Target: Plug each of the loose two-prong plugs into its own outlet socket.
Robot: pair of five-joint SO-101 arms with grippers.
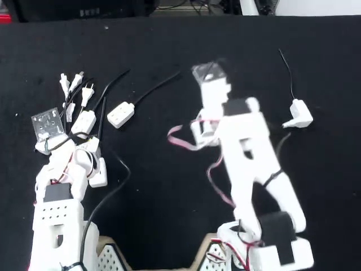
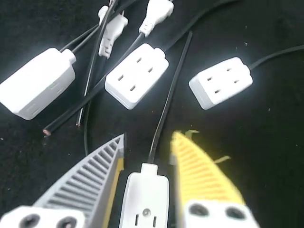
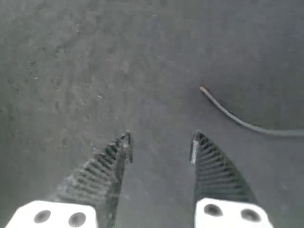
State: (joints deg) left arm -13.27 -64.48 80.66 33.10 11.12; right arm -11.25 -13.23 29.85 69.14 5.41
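Socket (image 2: 145, 202) on table beneath left gripper (image 2: 149, 137), which is part open and empty; loose plugs (image 2: 156, 14) lie just beyond among spare sockets (image 2: 137, 73); right gripper (image 3: 161, 137) spread, empty, over dark table (image 3: 71, 57).

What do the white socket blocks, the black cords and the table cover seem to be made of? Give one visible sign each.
Socket blocks, the block beneath the left claw included: likely moulded plastic, smooth and faintly glossy, with rounded edges. Cords: probably rubber or vinyl sheath, matt, bending freely; one cut end shows a coppery core. Table cover: seemingly felt-like cloth, matt, flecked with lint.
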